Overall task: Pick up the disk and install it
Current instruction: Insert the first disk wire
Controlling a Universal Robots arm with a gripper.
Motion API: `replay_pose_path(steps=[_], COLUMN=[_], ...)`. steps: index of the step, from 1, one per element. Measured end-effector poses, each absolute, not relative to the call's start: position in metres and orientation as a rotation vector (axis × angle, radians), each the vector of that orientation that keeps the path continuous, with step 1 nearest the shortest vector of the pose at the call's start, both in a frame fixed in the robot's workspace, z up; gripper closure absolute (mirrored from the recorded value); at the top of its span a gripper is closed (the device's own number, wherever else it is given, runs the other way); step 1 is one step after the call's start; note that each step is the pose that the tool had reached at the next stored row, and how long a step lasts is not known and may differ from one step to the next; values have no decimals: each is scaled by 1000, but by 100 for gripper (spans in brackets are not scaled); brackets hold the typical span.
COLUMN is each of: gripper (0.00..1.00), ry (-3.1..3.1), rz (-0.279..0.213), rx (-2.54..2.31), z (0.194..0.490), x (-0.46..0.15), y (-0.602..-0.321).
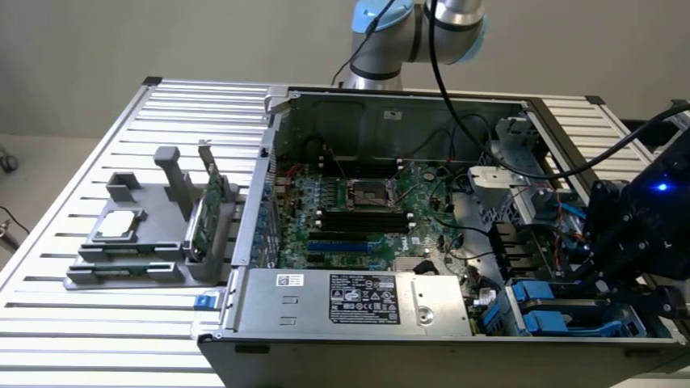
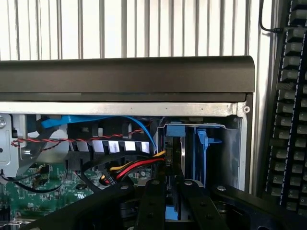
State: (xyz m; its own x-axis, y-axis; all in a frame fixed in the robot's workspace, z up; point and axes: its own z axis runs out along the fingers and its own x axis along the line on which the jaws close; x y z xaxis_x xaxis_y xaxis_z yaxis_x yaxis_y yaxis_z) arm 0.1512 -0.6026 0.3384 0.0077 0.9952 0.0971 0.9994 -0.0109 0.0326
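Slatted metal table [image 1: 97,323] carries the open computer case [image 1: 431,339]; gripper [image 2: 173,191] dips into its corner, fingers clamped on the blue-railed disk [image 2: 173,143].

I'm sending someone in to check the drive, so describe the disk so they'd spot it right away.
Find the open computer case on the slatted table. At its corner on the exterior view's right, under the gripper, the disk stands on edge in the drive bay, marked out by bright blue carrier rails.

Case [image 1: 431,109] bare matt sheet metal; table [image 1: 65,315] ribbed aluminium, probably; disk [image 2: 173,143] rails glossy blue plastic; gripper [image 2: 173,203] matt black.
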Motion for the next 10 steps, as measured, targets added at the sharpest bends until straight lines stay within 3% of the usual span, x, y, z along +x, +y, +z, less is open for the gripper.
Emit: replay_pose_path(steps=[10], gripper=[83], ry=[-2177], rz=[-148], rx=[-2197], z=[339], x=[150], y=[-602])
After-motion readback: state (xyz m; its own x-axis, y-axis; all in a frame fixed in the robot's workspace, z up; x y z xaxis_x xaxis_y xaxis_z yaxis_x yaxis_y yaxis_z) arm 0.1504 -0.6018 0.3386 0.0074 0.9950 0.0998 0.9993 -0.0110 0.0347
